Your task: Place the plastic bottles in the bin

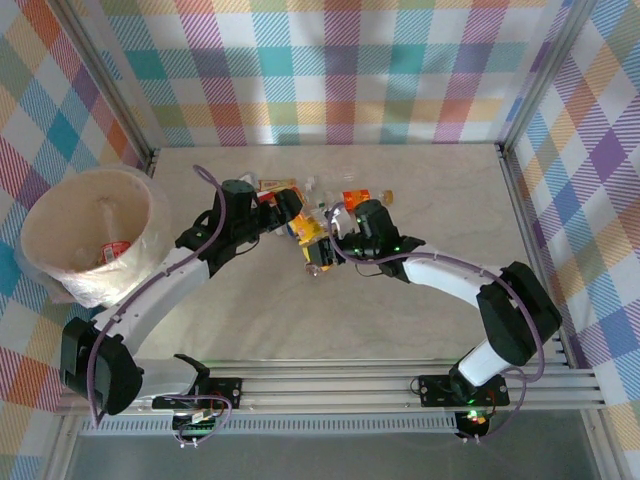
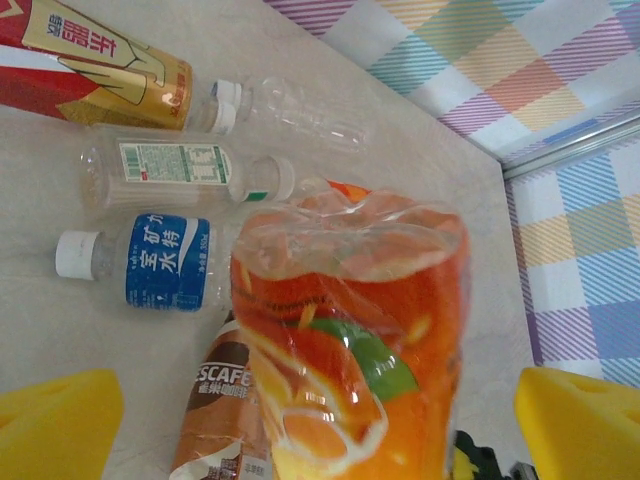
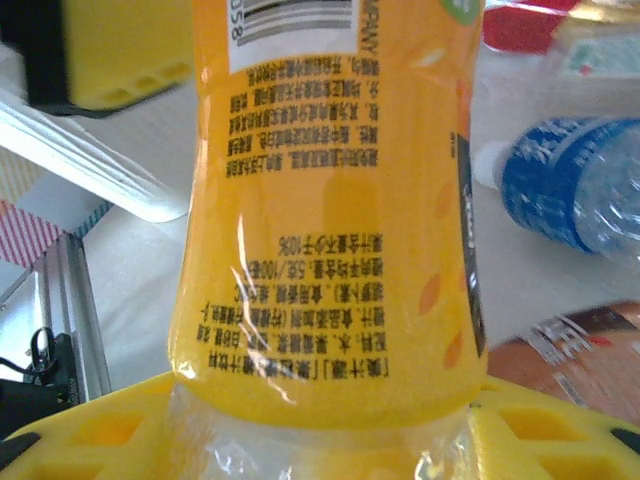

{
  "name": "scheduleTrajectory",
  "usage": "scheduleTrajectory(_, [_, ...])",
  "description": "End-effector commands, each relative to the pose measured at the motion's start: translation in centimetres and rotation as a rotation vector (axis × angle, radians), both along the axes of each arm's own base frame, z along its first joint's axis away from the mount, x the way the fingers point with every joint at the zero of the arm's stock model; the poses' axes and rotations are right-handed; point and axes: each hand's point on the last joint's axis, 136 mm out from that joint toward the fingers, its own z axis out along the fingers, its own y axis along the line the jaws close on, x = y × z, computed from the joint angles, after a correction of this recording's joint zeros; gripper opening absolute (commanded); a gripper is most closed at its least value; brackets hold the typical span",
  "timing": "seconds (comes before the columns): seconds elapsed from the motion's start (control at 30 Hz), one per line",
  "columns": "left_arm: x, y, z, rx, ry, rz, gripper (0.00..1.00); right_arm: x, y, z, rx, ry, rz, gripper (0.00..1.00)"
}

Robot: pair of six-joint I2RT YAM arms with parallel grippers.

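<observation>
Mid-handover by the look of it.

- Right gripper (image 1: 328,248): closed on the orange bottle (image 1: 313,238). In the right wrist view, yellow fingers (image 3: 90,430) tight on both sides of the clear end, just below the label. Looks like a firm hold.
- Left gripper (image 1: 295,212): jaws wide. In the left wrist view, yellow fingertips (image 2: 50,420) far out in the bottom corners, with the bottle between them and a gap on each side. No contact visible. Cannot tell from depth whether the pads are level with the body or short of it.
- Long axis: runs away from the right fingers toward the left gripper, with the crumpled far end facing the left camera. So approached end-on, not across.
- Bin (image 1: 70,225): far left, well apart from the bottle, next to the left arm's reach. One red-label bottle (image 1: 115,250) already inside. Left arm clearly nearer, hence the handover.
- Rest of the pile flat on the table behind: blue-label bottle (image 2: 150,262), clear bottle (image 2: 180,170) with a white label, red-and-gold bottle (image 2: 90,60), brown coffee bottle (image 2: 225,410) just beside the orange one.

Next move as judged: close left on the orange body, release right only after that, then swing left to the bin. Risk: thin crushed plastic, likely to buckle or slip if gripped near the dented end.
</observation>
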Motion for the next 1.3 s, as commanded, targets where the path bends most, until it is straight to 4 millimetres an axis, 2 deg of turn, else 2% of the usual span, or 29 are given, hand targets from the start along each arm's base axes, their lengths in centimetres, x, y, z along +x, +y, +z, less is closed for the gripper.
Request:
scheduleTrajectory(0.0, [0.2, -0.6, 0.8, -0.02, -0.006, -0.001, 1.0, -0.5, 1.5, 3.9, 0.065, -0.099, 0.079, 0.47])
scheduleTrajectory(0.27, [0.5, 0.5, 1.1, -0.039, -0.034, 0.072, 0.97, -2.1, 3.0, 5.4, 0.105, -0.107, 0.189, 0.47])
scheduleTrajectory(0.33, [0.4, 0.4, 1.0, -0.052, -0.034, 0.067, 0.93, -2.4, 3.3, 5.7, 0.11, -0.111, 0.201, 0.47])
scheduleTrajectory(0.63, [-0.2, 0.3, 1.7, -0.073, -0.047, 0.051, 0.61, -2.5, 3.9, 5.4, 0.095, -0.114, 0.219, 0.48])
scheduleTrajectory(0.8, [-0.3, 0.5, 2.1, -0.08, -0.068, 0.055, 0.53, -2.8, 3.8, 5.3, 0.089, -0.107, 0.234, 0.53])
scheduleTrajectory(0.93, [-0.4, 1.0, 2.3, -0.072, -0.076, 0.076, 0.51, -3.0, 3.6, 5.3, 0.081, -0.096, 0.236, 0.64])
scheduleTrajectory(1.03, [-0.5, 2.3, 2.6, -0.025, -0.091, 0.114, 0.51, -3.0, 3.3, 5.4, 0.065, -0.111, 0.223, 0.7])
scheduleTrajectory(1.17, [-1.2, 5.4, 3.9, 0.091, -0.112, 0.178, 0.5, -2.5, 2.3, 5.4, 0.014, -0.159, 0.18, 0.81])
scheduleTrajectory(1.27, [-2.2, 8.2, 6.2, 0.212, -0.158, 0.228, 0.51, -1.9, 1.4, 5.6, -0.029, -0.209, 0.133, 0.88])
